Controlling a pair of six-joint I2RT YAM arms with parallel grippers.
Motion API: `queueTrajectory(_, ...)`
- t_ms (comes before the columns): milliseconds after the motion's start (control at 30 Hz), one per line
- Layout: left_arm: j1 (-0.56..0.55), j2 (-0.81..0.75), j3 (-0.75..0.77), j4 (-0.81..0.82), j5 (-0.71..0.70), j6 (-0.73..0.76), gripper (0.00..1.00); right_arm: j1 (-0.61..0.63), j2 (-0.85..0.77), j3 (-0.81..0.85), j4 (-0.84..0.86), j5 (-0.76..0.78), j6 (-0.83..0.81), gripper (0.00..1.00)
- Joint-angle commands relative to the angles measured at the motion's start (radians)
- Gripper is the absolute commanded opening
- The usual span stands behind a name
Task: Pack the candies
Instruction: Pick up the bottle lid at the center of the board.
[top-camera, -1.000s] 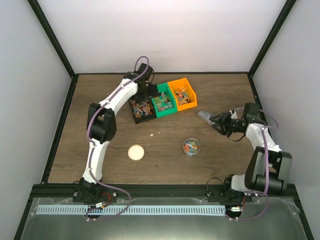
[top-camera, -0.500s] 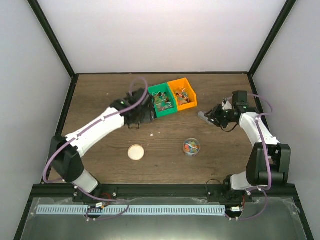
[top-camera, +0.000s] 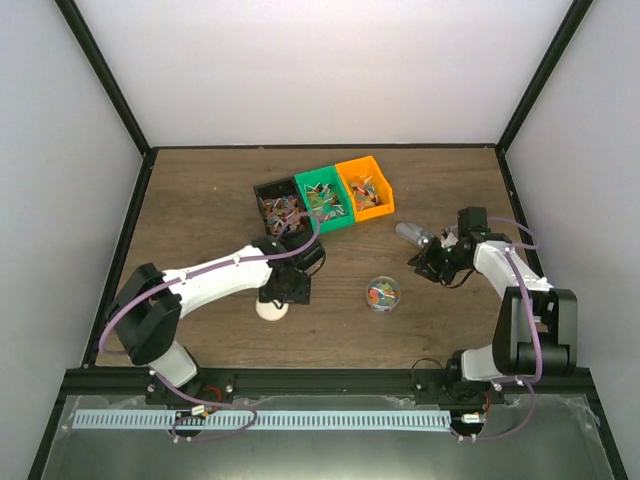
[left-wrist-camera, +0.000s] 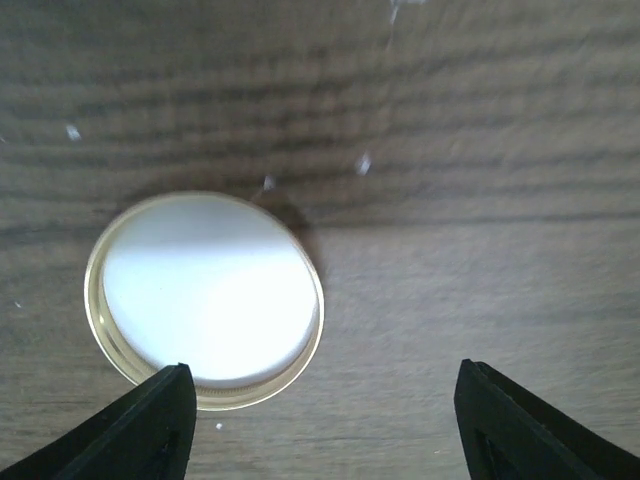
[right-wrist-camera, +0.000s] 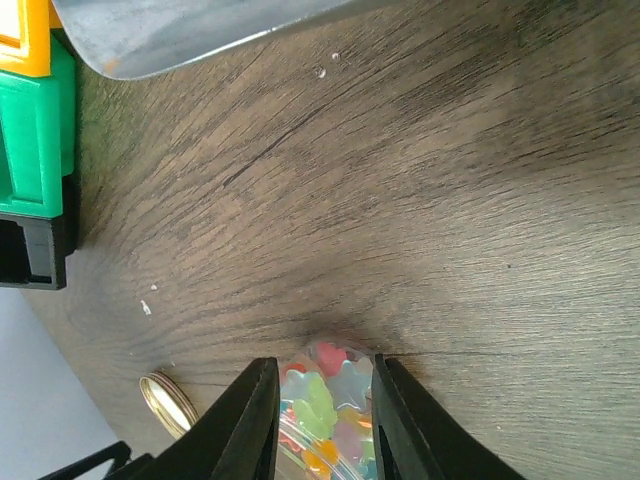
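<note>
Top view: the candies fill three bins set in a row at the far middle of the tabletop: a black bin, a green bin and an orange bin. More of them sit in a small clear jar that stands alone nearer the arms. The left arm reaches across, low over the tabletop, and the left gripper hangs over a round lid left of the jar. A silver scoop lies on the tabletop right of the orange bin. The right gripper is just beside the scoop and points toward the jar, apart from it.

Left wrist view: the lid lies flat, its white inside up within a gold rim. The left gripper is spread wide and holds nothing. The lid lies nearer its left finger than its right finger. Pale crumbs dot the wood.

Right wrist view: the right gripper has its fingers only a narrow gap apart, with nothing gripped. Through that gap shows the jar with its candies in red, green and orange. The scoop lies across the top edge, clear of the fingers. The orange bin, the green bin and the black bin line the left edge, and the rim of the lid shows at lower left.
</note>
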Motion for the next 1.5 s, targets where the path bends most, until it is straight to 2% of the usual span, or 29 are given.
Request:
queueTrajectory(0,-0.002,-0.018,-0.081,0.086,0.088,-0.037,0.68,0.007,0.010,0.015,0.011,-0.004,-0.031,0.28)
queueTrajectory(200,-0.005,0.026,-0.105,0.148,0.116,-0.054,0.56,0.006,0.038,0.006,0.026,-0.035,-0.040,0.28)
queueTrajectory(333,-0.010,0.074,-0.102,0.184,0.123,-0.067,0.42,0.006,0.035,-0.008,0.015,-0.016,-0.057,0.28)
queueTrajectory(400,-0.016,0.098,-0.100,0.192,0.118,-0.070,0.40,0.006,0.032,-0.023,0.016,-0.011,-0.059,0.29)
queueTrajectory(600,-0.017,0.138,-0.064,0.163,0.074,-0.068,0.41,0.006,0.025,-0.071,0.032,-0.015,-0.056,0.29)
queueTrajectory(800,-0.017,0.116,0.020,0.104,0.059,-0.042,0.54,0.006,0.032,-0.074,0.040,-0.012,-0.055,0.29)
queueTrajectory(1000,-0.010,0.079,0.045,0.053,0.007,-0.070,0.58,0.005,0.061,-0.064,0.052,-0.012,-0.056,0.29)
queueTrajectory(1167,0.011,0.024,0.026,0.004,-0.088,-0.137,0.61,0.006,0.088,-0.070,0.066,-0.016,-0.065,0.29)
queueTrajectory(1467,0.029,0.001,-0.090,0.012,-0.037,-0.114,0.61,0.006,0.147,-0.084,0.099,-0.044,-0.078,0.29)
